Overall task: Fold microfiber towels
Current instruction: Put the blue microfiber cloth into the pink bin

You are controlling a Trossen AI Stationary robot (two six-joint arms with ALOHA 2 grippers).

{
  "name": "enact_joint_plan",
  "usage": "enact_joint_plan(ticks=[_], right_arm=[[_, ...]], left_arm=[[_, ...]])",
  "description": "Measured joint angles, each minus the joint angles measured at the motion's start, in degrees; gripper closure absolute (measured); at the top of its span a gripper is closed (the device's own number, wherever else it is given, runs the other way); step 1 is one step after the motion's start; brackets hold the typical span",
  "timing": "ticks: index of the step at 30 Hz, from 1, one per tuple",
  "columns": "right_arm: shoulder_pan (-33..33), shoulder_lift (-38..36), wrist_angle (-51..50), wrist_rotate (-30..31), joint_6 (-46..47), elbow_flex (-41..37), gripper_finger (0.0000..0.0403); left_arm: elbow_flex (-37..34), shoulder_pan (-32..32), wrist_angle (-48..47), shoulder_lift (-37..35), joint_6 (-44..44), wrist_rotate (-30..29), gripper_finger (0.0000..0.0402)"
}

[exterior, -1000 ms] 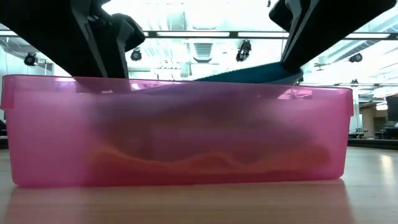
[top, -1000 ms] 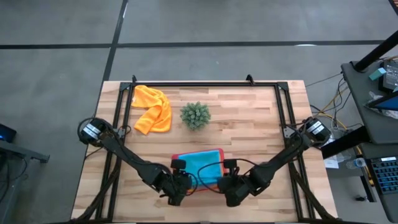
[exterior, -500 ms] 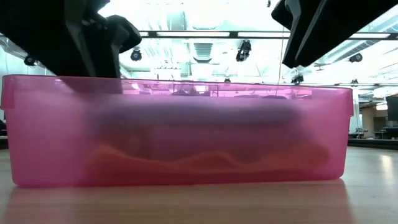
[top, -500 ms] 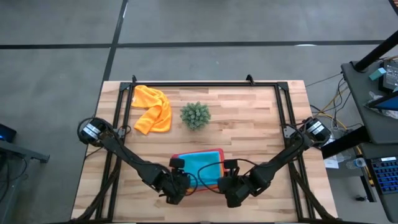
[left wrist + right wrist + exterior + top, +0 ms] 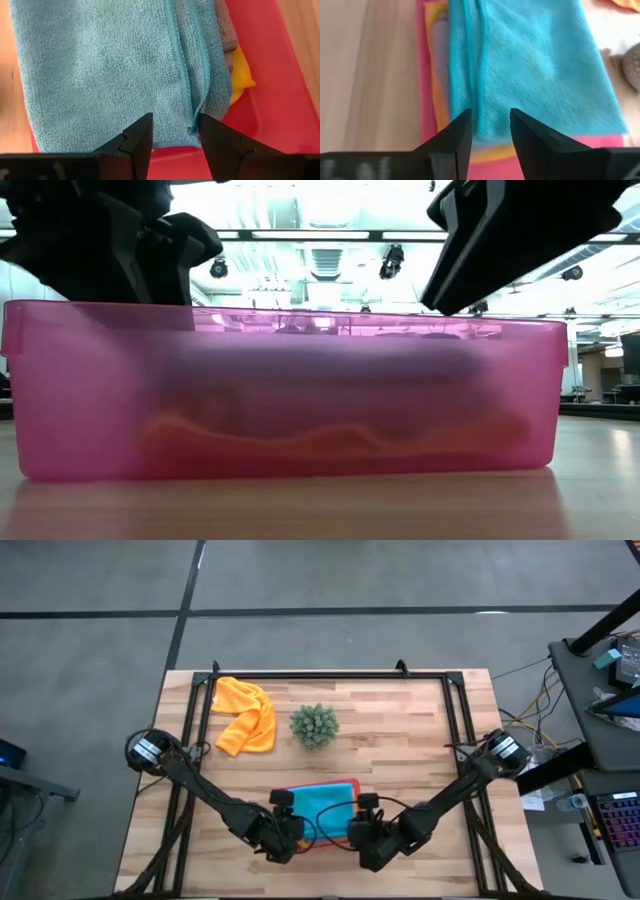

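Seen from above, a folded light blue towel [image 5: 325, 802] lies atop the stack in a pink tray [image 5: 286, 790] at the near middle of the wooden counter [image 5: 400, 730]. The left gripper [image 5: 283, 840] and right gripper [image 5: 364, 844] hover at the tray's near edge. An orange towel [image 5: 243, 715] lies crumpled at far left, beside a spiky green plant [image 5: 314, 726].

At counter level, the tray's translucent wall fills the view, both arms above it.

Each wrist camera shows its fingers [image 5: 140, 141] [image 5: 458, 136] narrowly parted, empty, over the blue towel.

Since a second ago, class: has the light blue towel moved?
Yes. The light blue towel dropped from above the pink tray's rim in the low view to lie inside, with the right gripper open.
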Motion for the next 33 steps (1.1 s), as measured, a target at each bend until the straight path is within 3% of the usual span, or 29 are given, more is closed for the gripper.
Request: enact_joint_plan(ticks=[9,13,20,23,33], right_arm=[[-0.92,3.54,1.29,0.40,-0.32,-0.05,0.0283],[-1.05,4.09,0.88,2.20,-0.24,-0.05,0.0308],[-1.09,3.65,0.90,2.34,-0.34,-0.05,0.0385],[-1.09,3.65,0.90,2.32,-0.27,-0.05,0.0393],[-0.98,2.88,-1.87,2.41,-0.28,1.70,0.0394]], left_arm=[[-0.35,0.01,0.04,0.02,-0.31,0.00,0.0259],[-0.50,0.01,0.11,0.25,-0.31,0.00,0.0265],[-0.85,0.03,0.55,0.68,0.05,0.00,0.0354],[-0.85,0.03,0.52,0.63,0.60,-0.02,0.0393],[0.91,0.03,-2.55,0.25,3.03,0.02,0.0400]])
